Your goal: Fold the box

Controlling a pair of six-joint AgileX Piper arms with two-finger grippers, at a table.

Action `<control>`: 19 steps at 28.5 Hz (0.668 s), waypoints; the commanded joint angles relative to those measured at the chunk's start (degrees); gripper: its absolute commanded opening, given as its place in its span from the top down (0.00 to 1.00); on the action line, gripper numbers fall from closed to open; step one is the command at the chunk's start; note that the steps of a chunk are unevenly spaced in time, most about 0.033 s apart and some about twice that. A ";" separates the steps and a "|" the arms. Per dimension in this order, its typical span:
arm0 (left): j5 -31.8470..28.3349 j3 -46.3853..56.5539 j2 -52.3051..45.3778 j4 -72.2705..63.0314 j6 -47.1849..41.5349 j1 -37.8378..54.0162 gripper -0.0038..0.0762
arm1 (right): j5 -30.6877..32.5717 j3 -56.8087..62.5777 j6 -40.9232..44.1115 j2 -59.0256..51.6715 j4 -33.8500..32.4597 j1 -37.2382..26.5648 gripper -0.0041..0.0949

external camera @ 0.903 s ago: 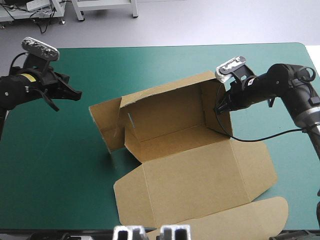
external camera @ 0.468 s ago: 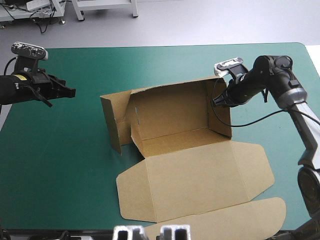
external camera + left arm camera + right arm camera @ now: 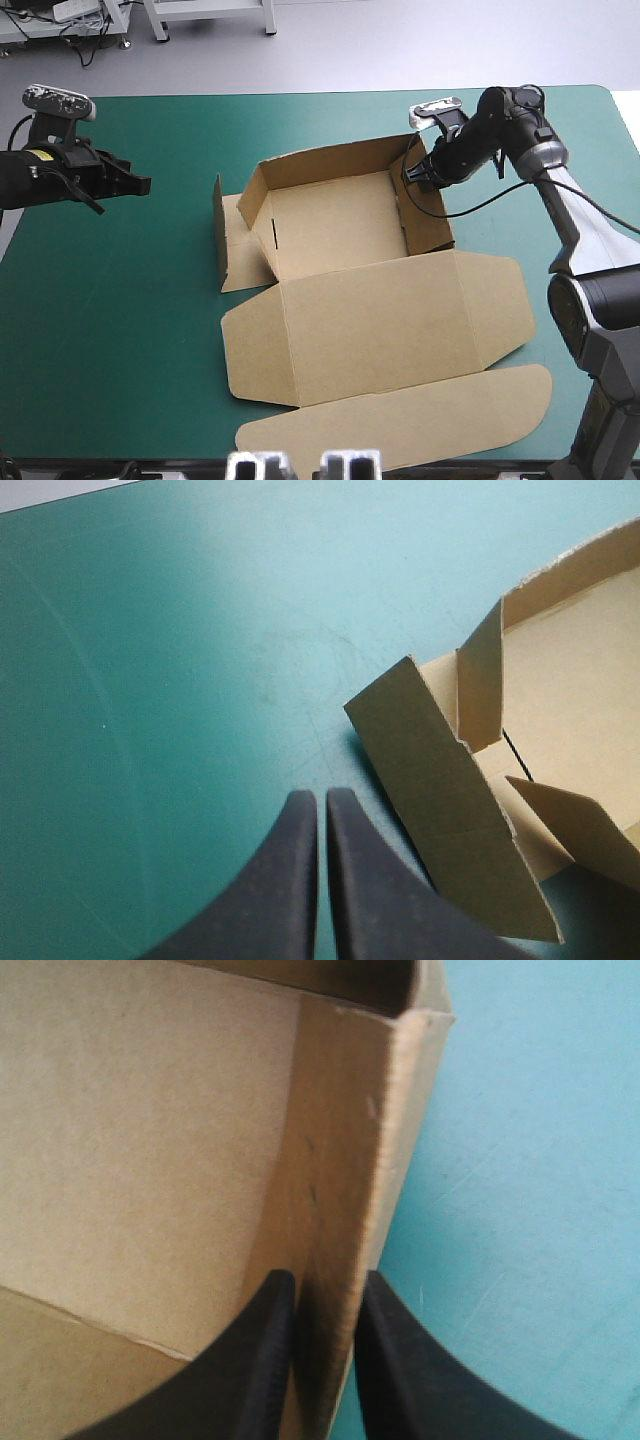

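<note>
Centre-right of the worktop (image 3: 150, 330) sits the box (image 3: 330, 225): an open tray with its far, left and right walls up. The lid panel (image 3: 370, 320) lies flat toward the near edge, with the long tuck flap (image 3: 400, 425) at the very near edge.

On the right, my right claw (image 3: 325, 1278) is partly open and opening at the right wall (image 3: 425, 215). It loosely straddles the top edge near the far corner, one finger inside the tray, one outside. On the left, my left claw (image 3: 320, 795) is closed to a point and holds nothing. It hovers over bare teal-green cover (image 3: 150, 680), well left of the box.

Handling, my read:
- **Board:** thin brown sheet, light, stiff across panels, hinges freely at the scored creases.
- **Surface:** matte and slightly rough, so grip should hold. Cut edges look raw, seemingly fluted.
- **Behaviour:** untucked panels will likely spring back, and the tray will likely slide if pushed from one side only.
- **Best holds:** wall top edges close to a corner, like mine.
- **Next hold:** the left end flap (image 3: 232, 245) stands loose, splayed outward, untucked. Its upper edge is the obvious spot for the left claw.
- **Risk:** pinching mid-panel could dent it or start a false crease.
</note>
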 commanded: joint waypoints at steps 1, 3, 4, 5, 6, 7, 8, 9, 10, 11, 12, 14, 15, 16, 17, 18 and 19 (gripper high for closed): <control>-3.39 -1.88 -1.34 -1.67 -0.55 0.00 0.94 | 3.36 -4.63 -0.94 -2.79 3.93 -0.08 0.50; -3.22 -1.88 -1.21 -0.82 -0.55 0.00 0.94 | 3.49 -6.51 0.82 -3.20 6.10 -0.08 0.36; -2.91 -1.88 -1.21 0.01 -0.55 0.00 0.94 | 3.49 -6.90 1.69 -3.66 7.02 -0.08 0.33; -2.26 -1.88 -0.98 1.12 -0.55 0.00 0.94 | 3.49 -7.17 1.81 -4.20 8.04 -0.08 0.30; -1.62 -1.88 -0.73 2.49 -1.25 0.00 0.95 | 3.49 -7.31 1.59 -4.70 8.43 -0.08 0.30; -1.32 -1.74 -0.40 3.95 -2.54 0.00 0.96 | 3.49 -7.31 1.59 -5.10 8.43 -0.08 0.30; -1.20 -1.49 -0.10 6.26 -4.65 0.00 0.97 | 3.49 -7.31 1.59 -5.57 7.78 -0.08 0.30; -1.20 -1.09 0.18 8.55 -6.67 0.00 0.96 | 3.49 -7.31 1.59 -6.09 6.84 -0.08 0.30; -0.89 -0.81 0.49 10.75 -8.45 0.00 0.96 | 3.49 -7.31 1.72 -6.26 5.37 -0.08 0.30; -0.35 -0.57 1.03 12.30 -9.56 0.00 0.96 | 3.49 -7.31 2.06 -6.29 3.80 -0.08 0.30; 0.09 -0.30 1.39 13.38 -10.23 0.00 0.96 | 3.49 -7.31 2.51 -6.29 2.21 -0.08 0.30; 0.35 0.19 2.16 13.58 -10.52 0.00 0.96 | 3.49 -7.31 3.58 -5.97 -0.72 -0.08 0.30; 0.35 0.45 2.61 13.20 -10.52 0.00 0.96 | 3.49 -7.31 4.07 -5.57 -2.14 -0.08 0.31; 0.35 0.91 2.59 12.99 -10.52 0.00 0.96 | 3.49 -6.89 4.42 -5.34 -3.03 -0.08 0.31; 0.22 1.17 2.72 12.50 -10.52 0.00 0.96 | 3.49 -6.26 4.42 -5.14 -3.40 -0.08 0.31; -0.50 1.76 2.72 11.64 -10.42 0.00 0.96 | 3.49 -4.67 4.32 -4.63 -3.53 -0.08 0.31; -0.76 1.88 2.72 11.18 -10.42 0.00 0.96 | 3.49 -3.89 4.01 -4.27 -3.65 -0.08 0.31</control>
